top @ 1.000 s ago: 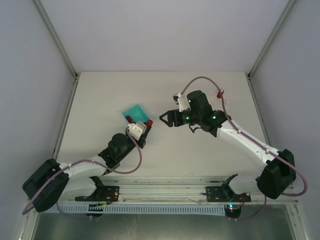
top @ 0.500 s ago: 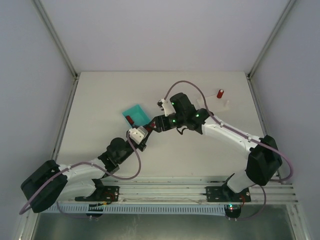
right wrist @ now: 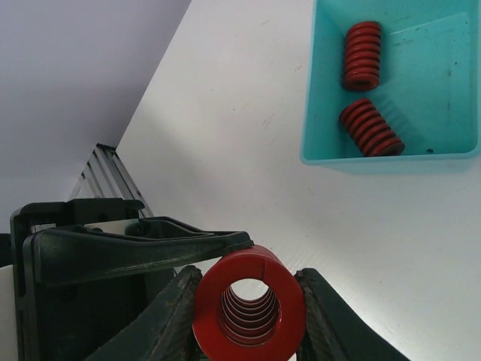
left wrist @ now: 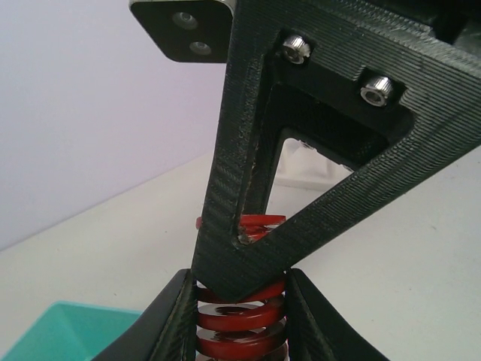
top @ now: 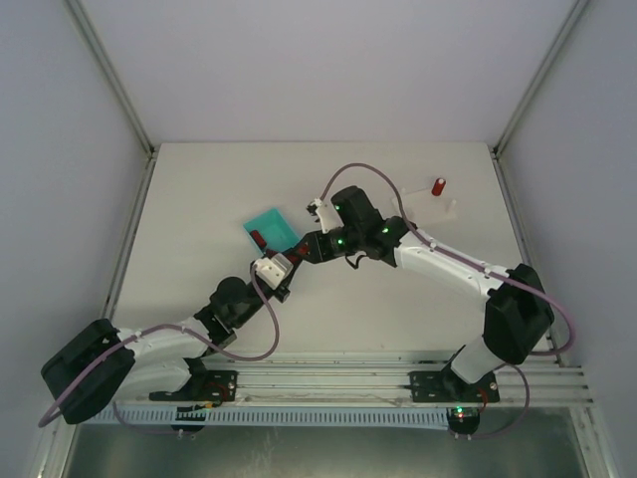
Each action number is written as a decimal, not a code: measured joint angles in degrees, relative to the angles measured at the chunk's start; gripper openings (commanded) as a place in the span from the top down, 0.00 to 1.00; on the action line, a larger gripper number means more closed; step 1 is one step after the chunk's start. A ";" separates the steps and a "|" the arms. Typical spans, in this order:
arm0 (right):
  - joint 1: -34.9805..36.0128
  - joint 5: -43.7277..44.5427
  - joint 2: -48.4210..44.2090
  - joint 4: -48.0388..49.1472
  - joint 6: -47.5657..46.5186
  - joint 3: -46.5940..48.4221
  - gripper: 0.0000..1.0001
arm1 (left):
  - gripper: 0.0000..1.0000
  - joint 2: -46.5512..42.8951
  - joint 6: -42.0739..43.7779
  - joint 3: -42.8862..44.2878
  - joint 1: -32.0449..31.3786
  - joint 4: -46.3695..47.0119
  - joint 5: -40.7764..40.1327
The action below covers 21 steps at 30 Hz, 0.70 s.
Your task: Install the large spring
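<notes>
The large spring, a red coil, shows end-on in the right wrist view between the pads of my right gripper, which is shut on it. In the left wrist view the same spring stands upright, and my left gripper is also shut on it, lower down. The right gripper's black fingers cross in front of the spring's top coils. From above, the left gripper and the right gripper meet nose to nose just below the teal bin, and the spring is partly hidden between them.
The teal bin lies just behind the grippers. In the right wrist view the bin holds two more red springs. A small red part and a white piece lie at the back right.
My right arm swung left from mid-table to the left gripper, and its jaws closed on the spring held there. The left gripper shifted slightly toward the near edge and stayed shut.
</notes>
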 measured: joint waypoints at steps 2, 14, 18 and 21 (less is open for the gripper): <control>0.04 -0.07 0.00 0.20 0.04 0.00 0.90 | 0.79 0.00 0.15 -0.33 0.00 0.63 -0.11; -0.20 5.27 -1.77 4.52 1.92 -3.69 1.00 | 0.00 0.04 1.22 -1.01 0.00 2.43 -2.29; -2.14 11.04 -5.57 4.55 2.36 -5.62 1.00 | 0.01 0.39 0.94 -1.01 -0.04 2.38 -3.23; -5.40 15.72 -8.46 4.72 2.21 -6.80 1.00 | 0.01 0.44 0.59 -1.01 -0.04 2.23 -4.04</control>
